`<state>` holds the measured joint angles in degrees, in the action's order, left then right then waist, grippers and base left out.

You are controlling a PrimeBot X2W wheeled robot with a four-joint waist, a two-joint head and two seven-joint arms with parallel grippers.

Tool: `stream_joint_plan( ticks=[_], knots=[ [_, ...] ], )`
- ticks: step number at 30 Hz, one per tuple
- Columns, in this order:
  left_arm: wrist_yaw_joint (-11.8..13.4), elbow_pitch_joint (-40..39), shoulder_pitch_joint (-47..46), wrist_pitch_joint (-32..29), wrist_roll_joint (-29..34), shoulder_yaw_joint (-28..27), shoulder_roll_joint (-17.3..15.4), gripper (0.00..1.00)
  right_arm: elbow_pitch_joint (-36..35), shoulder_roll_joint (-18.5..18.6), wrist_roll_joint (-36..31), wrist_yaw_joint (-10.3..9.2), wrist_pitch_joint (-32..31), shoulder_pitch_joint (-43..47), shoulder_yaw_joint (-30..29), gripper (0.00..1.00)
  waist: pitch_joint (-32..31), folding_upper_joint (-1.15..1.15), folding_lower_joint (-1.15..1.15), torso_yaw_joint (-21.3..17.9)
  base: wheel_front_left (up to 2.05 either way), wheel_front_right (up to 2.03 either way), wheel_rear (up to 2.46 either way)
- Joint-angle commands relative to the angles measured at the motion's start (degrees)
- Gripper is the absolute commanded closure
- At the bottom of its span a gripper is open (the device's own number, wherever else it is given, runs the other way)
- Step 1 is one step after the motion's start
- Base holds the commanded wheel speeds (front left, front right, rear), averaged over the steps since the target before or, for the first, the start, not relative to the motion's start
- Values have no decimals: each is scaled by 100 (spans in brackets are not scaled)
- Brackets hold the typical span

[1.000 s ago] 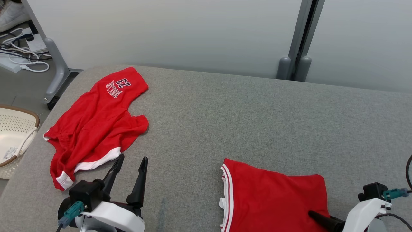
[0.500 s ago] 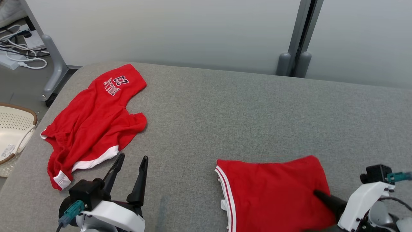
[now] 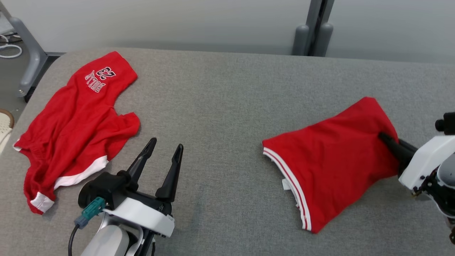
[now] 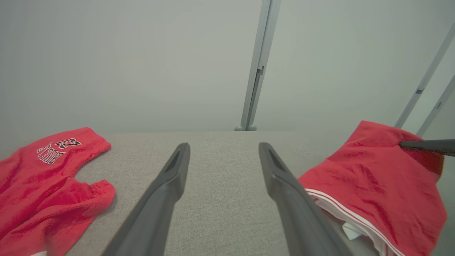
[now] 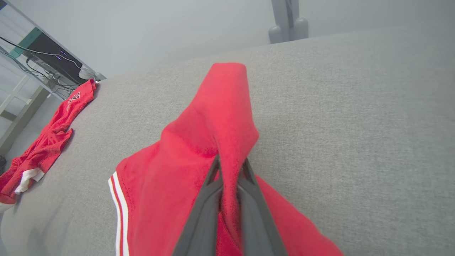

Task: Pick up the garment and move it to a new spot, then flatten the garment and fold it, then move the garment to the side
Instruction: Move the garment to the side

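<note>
Garment (image 3: 334, 160), red with white striped trim (image 3: 288, 177) along one edge, is seen at the right of the grey counter (image 3: 227, 106). It is pinched at the middle of its right edge by the right hand (image 3: 384, 138), whose two dark fingers are closed tight on a ridge of cloth. That edge is raised a little, and the rest is draped onto the counter. The garment appears folded into a compact shape, so pick-up, flattening and folding are judged done. The last move to the side is judged to be the step in hand, with release left to do. The left hand (image 3: 166, 143) is held well apart at the lower left, fingers spread and empty. Beyond it a second red garment (image 3: 71, 124) is laid rumpled at the counter's left end, and "BULLS 23" (image 3: 100, 75) can be read on it, upside down.
</note>
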<state>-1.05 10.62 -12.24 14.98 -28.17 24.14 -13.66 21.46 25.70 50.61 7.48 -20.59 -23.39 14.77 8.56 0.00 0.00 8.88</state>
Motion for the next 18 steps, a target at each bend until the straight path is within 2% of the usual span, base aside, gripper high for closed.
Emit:
stream_joint_plan(
  ticks=[1, 5, 9, 18],
  knots=[
    [-14, -12, -108, 17, 28, -13, -23, 0, 28, 27, -26, 4, 53, -84, -15, 100, 211, 0, 0, -159, 0, 0, 0],
    [-176, -19, -475, 18, 142, 50, 96, 0, 334, 91, -5, 4, 209, -678, -45, 100, 623, 0, 0, -383, 0, 0, 0],
    [-294, -57, -832, 18, 282, 124, 83, 0, 616, 187, -58, 4, 391, -1276, -48, 100, 1088, 0, 0, -627, 0, 0, 0],
    [-398, -154, -1360, 17, 432, 205, -2, 0, 1355, 373, -280, 4, 1011, -2367, -225, 100, 1907, 0, 0, -979, 0, 0, 0]
  ],
)
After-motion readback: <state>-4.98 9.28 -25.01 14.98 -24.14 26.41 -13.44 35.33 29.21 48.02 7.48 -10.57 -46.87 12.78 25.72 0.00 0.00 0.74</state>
